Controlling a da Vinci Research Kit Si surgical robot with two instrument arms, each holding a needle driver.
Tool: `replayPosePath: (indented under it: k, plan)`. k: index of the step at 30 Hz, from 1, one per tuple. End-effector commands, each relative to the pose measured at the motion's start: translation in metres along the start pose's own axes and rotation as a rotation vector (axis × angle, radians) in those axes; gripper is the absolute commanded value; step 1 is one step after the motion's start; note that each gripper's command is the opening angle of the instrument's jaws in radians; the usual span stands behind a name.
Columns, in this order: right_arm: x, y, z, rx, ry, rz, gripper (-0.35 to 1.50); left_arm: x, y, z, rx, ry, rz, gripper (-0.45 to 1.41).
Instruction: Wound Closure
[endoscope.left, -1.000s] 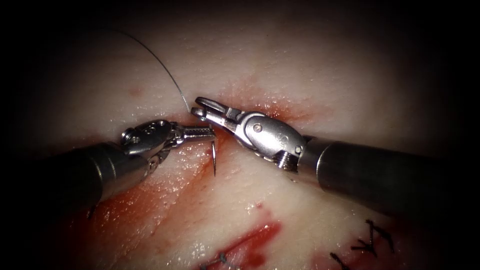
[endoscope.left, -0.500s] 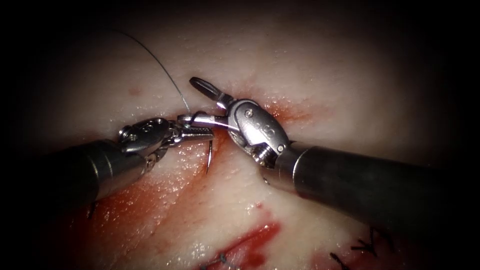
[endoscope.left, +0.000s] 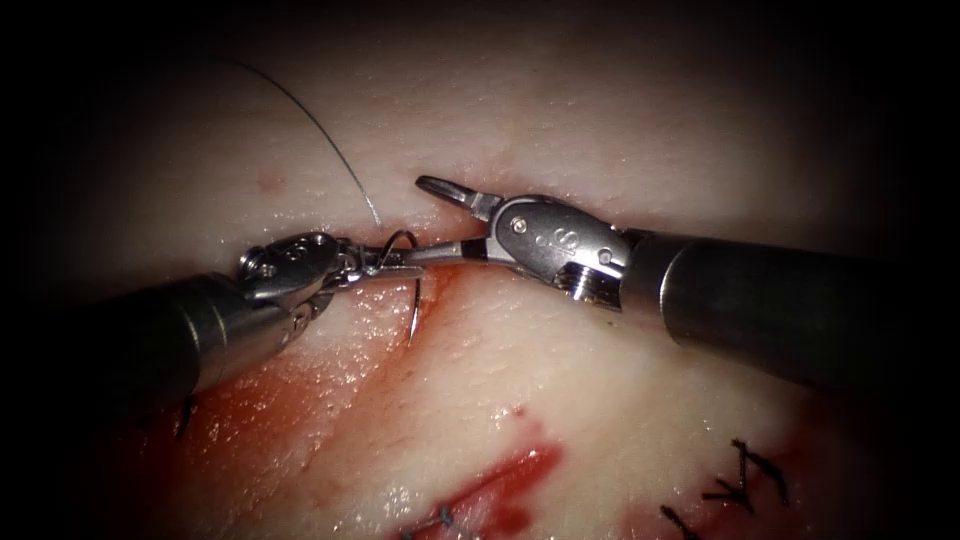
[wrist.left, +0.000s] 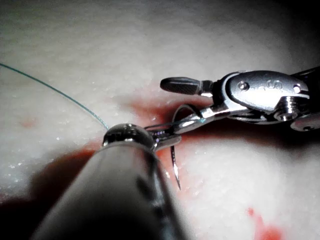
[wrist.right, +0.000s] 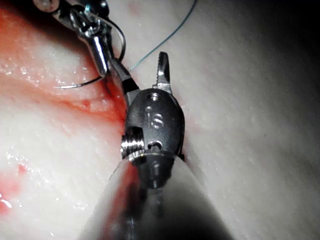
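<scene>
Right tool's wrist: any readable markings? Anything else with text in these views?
"S": stamped on the metal wrist housing of the right tool, with one or two smaller characters before it, too small to read.
Same stamp in the right wrist view, reads roughly "IS"; first character uncertain.
Left tool: no markings readable.
Tissue, needle, thread: no text.

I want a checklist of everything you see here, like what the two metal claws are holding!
Surface: tissue, pale, wet with red fluid along the cut.
Job's things: needle held by the left tool, its point hanging free over the tissue, not in it; thread trails up and left from it.
Clutter: finished dark stitches lower right.
Grippers: left tool shut on the needle around its middle; right tool open, its lower jaw beside the needle, holding nothing.
Cables: nothing seen.
Surroundings: dark.
</scene>
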Motion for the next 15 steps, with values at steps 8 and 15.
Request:
replayPosePath:
  k: [8,15]
  plan:
    - [0.0013,0.0011,-0.0008,0.017,0.015,-0.066,1.31,0.0007,-0.0004,0.0012,0.046,0.002,-0.001,-0.45]
    - [0.0027,0.0001,-0.0008,0.06,0.047,-0.092,1.31,0.0011,-0.0008,0.0018,0.053,0.003,-0.003,-0.45]
